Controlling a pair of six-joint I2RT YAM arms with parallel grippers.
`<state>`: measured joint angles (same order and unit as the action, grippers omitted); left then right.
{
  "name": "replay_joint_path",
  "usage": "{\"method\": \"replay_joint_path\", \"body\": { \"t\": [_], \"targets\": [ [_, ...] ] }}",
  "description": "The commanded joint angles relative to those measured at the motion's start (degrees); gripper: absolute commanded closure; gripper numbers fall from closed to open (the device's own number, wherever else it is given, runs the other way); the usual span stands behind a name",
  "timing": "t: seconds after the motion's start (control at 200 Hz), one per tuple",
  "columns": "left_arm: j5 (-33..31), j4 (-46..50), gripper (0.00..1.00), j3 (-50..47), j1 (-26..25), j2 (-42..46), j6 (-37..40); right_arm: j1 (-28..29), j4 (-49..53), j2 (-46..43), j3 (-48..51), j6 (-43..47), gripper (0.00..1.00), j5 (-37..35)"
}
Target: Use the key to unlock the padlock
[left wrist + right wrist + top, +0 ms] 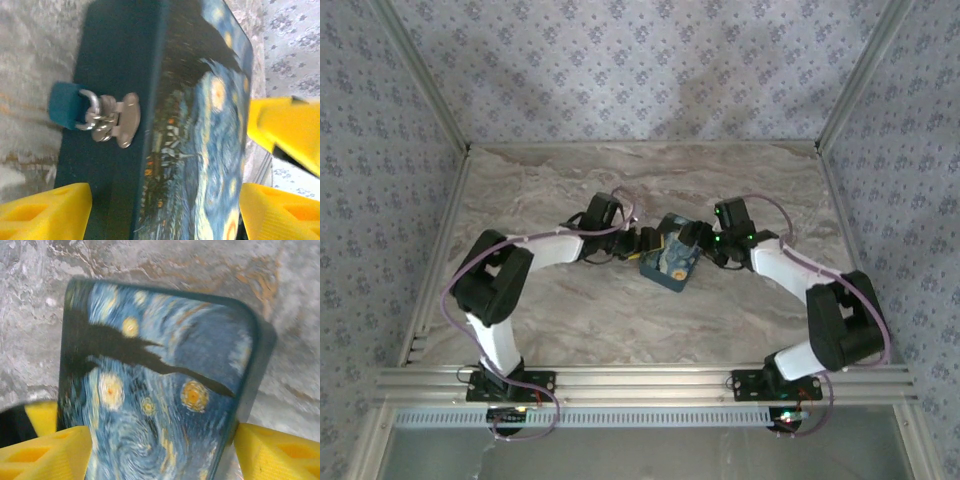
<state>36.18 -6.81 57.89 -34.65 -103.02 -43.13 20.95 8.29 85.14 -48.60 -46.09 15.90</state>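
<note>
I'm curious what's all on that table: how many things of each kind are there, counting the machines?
Robot arms: 2
Painted boxes: 1
Padlocks: 1
Metal clasps: 1
Total: 5

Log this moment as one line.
left gripper: gripping box | right gripper: gripping box | padlock: shackle through hasp | stage: pre-unlock
</note>
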Motion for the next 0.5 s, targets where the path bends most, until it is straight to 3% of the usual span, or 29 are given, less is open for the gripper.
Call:
{"method": "replay_joint_path", "body": {
  "t": [0.0, 0.28, 0.495],
  "targets": [
    [-1.8, -6.2, 0.23, -4.5, -1.6, 5.9, -3.4, 0.0, -0.8, 5.5, -6.1, 1.5, 0.23, 3.2],
    [-7.4, -10.1, 0.24, -10.7, -8.9, 9.0, -6.9, 4.6, 1.8, 17.4, -17.6, 4.3, 0.24, 5.9],
    [-12.6, -3.3, 0.23, -11.5, -8.8, 16.1, -4.2, 3.2, 7.3, 16.3, -19.3, 7.4, 0.23, 3.1]
  ]
}}
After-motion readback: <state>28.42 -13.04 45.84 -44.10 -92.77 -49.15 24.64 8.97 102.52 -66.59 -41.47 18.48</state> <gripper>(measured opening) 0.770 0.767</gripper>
